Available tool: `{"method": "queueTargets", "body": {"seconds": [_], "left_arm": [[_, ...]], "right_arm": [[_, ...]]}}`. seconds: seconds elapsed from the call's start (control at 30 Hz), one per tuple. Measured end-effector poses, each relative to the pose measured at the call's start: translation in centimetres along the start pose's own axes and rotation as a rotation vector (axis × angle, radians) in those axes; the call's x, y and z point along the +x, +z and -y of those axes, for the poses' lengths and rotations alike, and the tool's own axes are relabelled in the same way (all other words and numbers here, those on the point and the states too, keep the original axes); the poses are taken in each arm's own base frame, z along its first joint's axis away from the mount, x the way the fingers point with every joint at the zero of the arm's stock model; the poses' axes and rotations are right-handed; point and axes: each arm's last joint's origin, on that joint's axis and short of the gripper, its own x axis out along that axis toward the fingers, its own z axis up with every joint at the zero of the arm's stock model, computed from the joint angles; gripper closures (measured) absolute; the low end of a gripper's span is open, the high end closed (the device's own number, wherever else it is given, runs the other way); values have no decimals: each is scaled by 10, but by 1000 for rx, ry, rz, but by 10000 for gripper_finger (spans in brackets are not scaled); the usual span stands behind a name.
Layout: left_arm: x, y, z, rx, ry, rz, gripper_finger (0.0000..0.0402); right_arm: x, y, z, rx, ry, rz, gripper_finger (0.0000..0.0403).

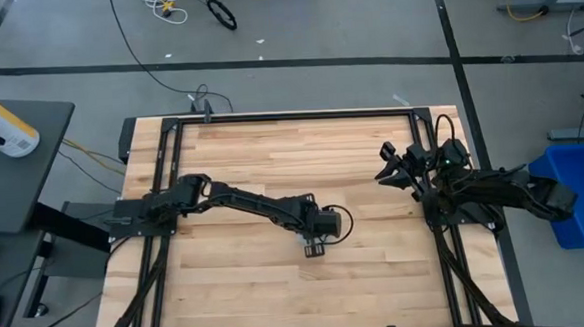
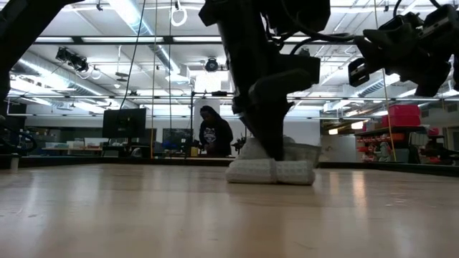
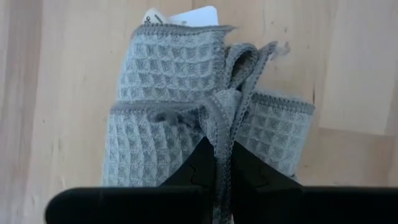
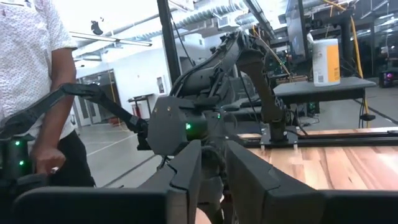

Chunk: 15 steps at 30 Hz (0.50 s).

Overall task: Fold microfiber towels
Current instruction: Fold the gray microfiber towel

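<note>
Near the middle of the tabletop (image 1: 271,145), slightly toward its front edge, the left gripper (image 3: 216,171) reaches down with its fingers pressed together on a hem of the grey microfiber towel (image 3: 186,99), which lies bunched in folds beneath it, white tag (image 3: 186,15) at its far end. The right gripper (image 4: 211,174) hangs raised over the tabletop's right edge; its fingers are parted a little. Beyond the table a person (image 2: 214,132) stands.

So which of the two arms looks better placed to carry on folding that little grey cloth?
The left. Its gripper is already shut on an edge of the folded waffle-weave towel at mid-table, while the right gripper hangs raised near the table's right edge, away from the cloth.
</note>
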Motion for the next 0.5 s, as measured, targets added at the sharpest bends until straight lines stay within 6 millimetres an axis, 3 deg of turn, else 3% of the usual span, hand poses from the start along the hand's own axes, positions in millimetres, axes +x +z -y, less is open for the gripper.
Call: {"method": "queueTargets", "body": {"seconds": [0.13, 0.5], "left_arm": [[-5, -4, 2, 14, 30, -28, 381], [-56, -4, -4, -35, 71, 6, 381]], "right_arm": [[0, 0, 0, 0, -1, 1, 303], [0, 0, 0, 0, -1, 1, 237]]}}
